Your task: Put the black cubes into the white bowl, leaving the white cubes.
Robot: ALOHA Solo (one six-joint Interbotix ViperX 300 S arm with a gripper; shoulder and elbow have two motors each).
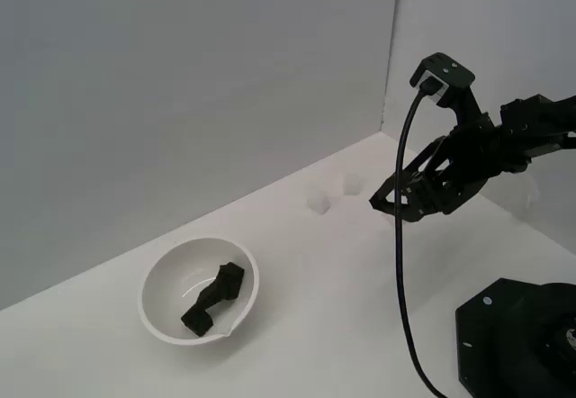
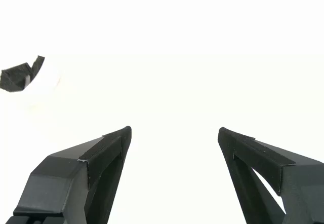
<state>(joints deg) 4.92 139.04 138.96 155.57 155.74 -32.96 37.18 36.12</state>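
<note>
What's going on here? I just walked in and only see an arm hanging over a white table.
A single robot arm is sorting cubes. The black cubes already lie inside the white bowl, clustered together so their count is hard to tell. The gripper is open and empty, raised above the table away from the bowl. Near it, faint white cubes sit on the surface toward the back wall; at least two can be made out. No black cube shows outside the bowl.

The black cubes point(image 1: 214, 297) lie clustered inside the white bowl point(image 1: 160, 281). Two faint shapes, probably white cubes point(image 1: 317, 202), sit well beyond it.
</note>
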